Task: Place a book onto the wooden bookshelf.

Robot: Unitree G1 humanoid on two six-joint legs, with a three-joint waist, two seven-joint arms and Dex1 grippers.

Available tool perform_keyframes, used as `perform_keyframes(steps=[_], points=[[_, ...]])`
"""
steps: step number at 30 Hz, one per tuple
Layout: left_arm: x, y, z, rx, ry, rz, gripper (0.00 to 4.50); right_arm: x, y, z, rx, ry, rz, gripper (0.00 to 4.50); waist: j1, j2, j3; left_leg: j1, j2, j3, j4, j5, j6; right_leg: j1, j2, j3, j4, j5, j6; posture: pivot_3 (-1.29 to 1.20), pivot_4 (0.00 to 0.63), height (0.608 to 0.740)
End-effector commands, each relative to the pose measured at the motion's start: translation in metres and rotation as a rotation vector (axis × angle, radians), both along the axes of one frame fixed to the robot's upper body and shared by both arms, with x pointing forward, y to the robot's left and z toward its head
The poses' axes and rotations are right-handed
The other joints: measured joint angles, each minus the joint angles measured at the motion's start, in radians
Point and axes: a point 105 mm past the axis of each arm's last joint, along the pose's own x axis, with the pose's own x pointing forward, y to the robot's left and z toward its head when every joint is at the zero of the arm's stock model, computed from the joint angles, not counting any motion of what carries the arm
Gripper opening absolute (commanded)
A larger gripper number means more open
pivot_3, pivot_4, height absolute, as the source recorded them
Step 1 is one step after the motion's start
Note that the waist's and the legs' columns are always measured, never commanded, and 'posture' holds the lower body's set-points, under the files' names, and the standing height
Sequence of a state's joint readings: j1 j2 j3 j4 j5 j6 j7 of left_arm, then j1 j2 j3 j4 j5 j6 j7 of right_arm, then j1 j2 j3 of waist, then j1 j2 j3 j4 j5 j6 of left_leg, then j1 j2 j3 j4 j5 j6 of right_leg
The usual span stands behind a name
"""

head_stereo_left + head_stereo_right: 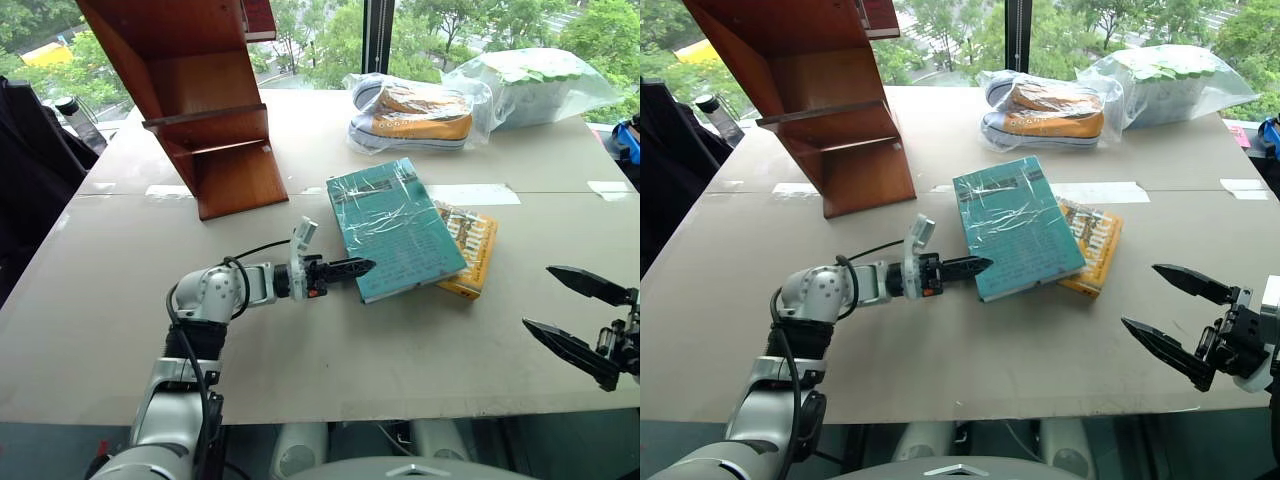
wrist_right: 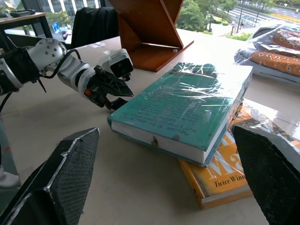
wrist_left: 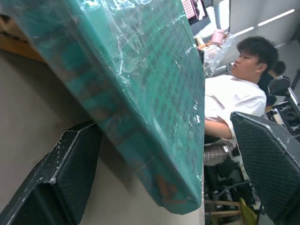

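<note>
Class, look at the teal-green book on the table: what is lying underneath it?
A yellow-orange book lies under the teal-green book, jutting out on the side nearer the right gripper. The rest of its cover is hidden beneath the teal-green book.

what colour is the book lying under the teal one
Yellow-orange book, clearest in the right wrist view, under the teal book.

A pale grey table (image 1: 300, 370) carries the wooden bookshelf (image 1: 215, 150) at upper left, bagged sneakers (image 1: 415, 115) and a plastic bag (image 1: 535, 85) at top right, and a yellow book (image 1: 475, 255) at centre under the book (image 1: 395, 225).
</note>
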State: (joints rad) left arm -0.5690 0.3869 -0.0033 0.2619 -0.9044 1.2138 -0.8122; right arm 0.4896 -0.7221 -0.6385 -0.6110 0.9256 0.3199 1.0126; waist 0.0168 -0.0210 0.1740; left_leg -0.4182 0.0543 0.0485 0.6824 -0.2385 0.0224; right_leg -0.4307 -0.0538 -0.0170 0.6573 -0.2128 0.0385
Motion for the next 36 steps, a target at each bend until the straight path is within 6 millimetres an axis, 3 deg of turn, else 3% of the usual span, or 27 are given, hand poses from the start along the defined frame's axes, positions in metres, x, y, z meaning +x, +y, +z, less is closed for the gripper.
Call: perform_keyframes(steps=[1, 7, 9, 13, 18, 21, 25, 30, 33, 36], points=[[0.001, -0.002, -0.001, -0.029, 0.045, -0.03, 3.72, -0.004, -0.002, 0.007, -0.021, -0.04, -0.018, 4.5, -0.002, 0.0, 0.0, 0.0, 0.0, 0.0, 0.0, 0.0, 0.0, 0.0, 0.0, 0.0, 0.0, 0.0, 0.0, 0.0, 0.15, 0.693], [0.004, 0.002, 0.008, -0.045, 0.025, -0.039, 0.89, -0.004, -0.004, 0.006, -0.019, -0.044, -0.028, 4.5, -0.004, -0.001, 0.0, 0.0, 0.001, -0.001, 0.0, 0.0, 0.0, -0.001, 0.001, 0.0, 0.001, 0.0, 0.0, 0.0, 0.15, 0.693], [0.001, 0.003, 0.017, -0.021, -0.072, -0.051, 0.03, -0.003, -0.005, 0.007, -0.013, -0.053, -0.029, 4.5, -0.004, -0.001, 0.001, 0.0, 0.001, -0.001, 0.0, 0.0, 0.0, -0.001, 0.0, 0.0, 0.001, 0.0, 0.0, 0.0, 0.15, 0.693], [-0.014, -0.01, 0.049, 0.145, -0.495, -0.126, 0.03, 0.006, -0.008, 0.018, 0.031, -0.114, -0.054, 4.5, -0.003, -0.001, 0.001, 0.0, 0.002, -0.003, -0.001, 0.0, 0.0, -0.002, 0.0, 0.001, 0.001, 0.0, 0.0, 0.0, 0.15, 0.693], [0.002, -0.019, 0.122, 0.404, -1.143, -0.005, 0.03, 0.028, -0.008, 0.033, 0.107, -0.196, -0.106, 4.5, 0.004, -0.003, 0.003, -0.001, 0.0, -0.001, 0.0, 0.0, 0.0, -0.001, -0.001, 0.002, 0.0, 0.0, 0.0, 0.0, 0.15, 0.693], [0.016, -0.005, 0.152, 0.672, -1.448, 0.029, 0.03, 0.038, -0.004, 0.041, 0.148, -0.221, -0.085, 4.5, 0.0, -0.004, 0.003, -0.003, 0.0, 0.0, 0.001, 0.0, 0.0, -0.002, 0.002, 0.002, 0.0, 0.0, 0.0, 0.0, 0.15, 0.693], [0.032, 0.034, 0.219, 1.049, -1.764, 0.201, 0.03, 0.054, 0.005, 0.051, 0.187, -0.246, -0.026, 4.5, -0.005, -0.002, 0.005, -0.005, 0.0, 0.001, -0.001, 0.0, 0.0, -0.005, 0.003, 0.004, -0.001, 0.0, 0.0, 0.0, 0.15, 0.693], [0.033, 0.07, 0.27, 1.421, -1.959, 0.32, 0.03, 0.073, 0.018, 0.058, 0.219, -0.262, 0.045, 4.5, -0.002, -0.002, 0.006, -0.014, 0.0, 0.0, 0.0, 0.0, 0.0, -0.013, 0.004, 0.004, 0.001, 0.001, 0.0, 0.0, 0.15, 0.693], [0.035, 0.106, 0.261, 1.673, -1.86, 0.255, 0.03, 0.085, 0.026, 0.06, 0.228, -0.266, 0.103, 4.5, -0.004, -0.002, 0.006, -0.015, 0.0, 0.001, 0.001, 0.0, 0.0, -0.013, 0.004, 0.004, 0.001, 0.003, 0.004, 0.0, 0.15, 0.693], [0.031, 0.128, 0.254, 1.804, -1.77, 0.224, 0.03, 0.095, 0.032, 0.066, 0.247, -0.282, 0.145, 4.5, -0.007, -0.002, 0.006, -0.015, 0.0, 0.003, 0.001, 0.0, 0.0, -0.014, 0.004, 0.006, 0.001, 0.003, 0.004, 0.0, 0.15, 0.693]])
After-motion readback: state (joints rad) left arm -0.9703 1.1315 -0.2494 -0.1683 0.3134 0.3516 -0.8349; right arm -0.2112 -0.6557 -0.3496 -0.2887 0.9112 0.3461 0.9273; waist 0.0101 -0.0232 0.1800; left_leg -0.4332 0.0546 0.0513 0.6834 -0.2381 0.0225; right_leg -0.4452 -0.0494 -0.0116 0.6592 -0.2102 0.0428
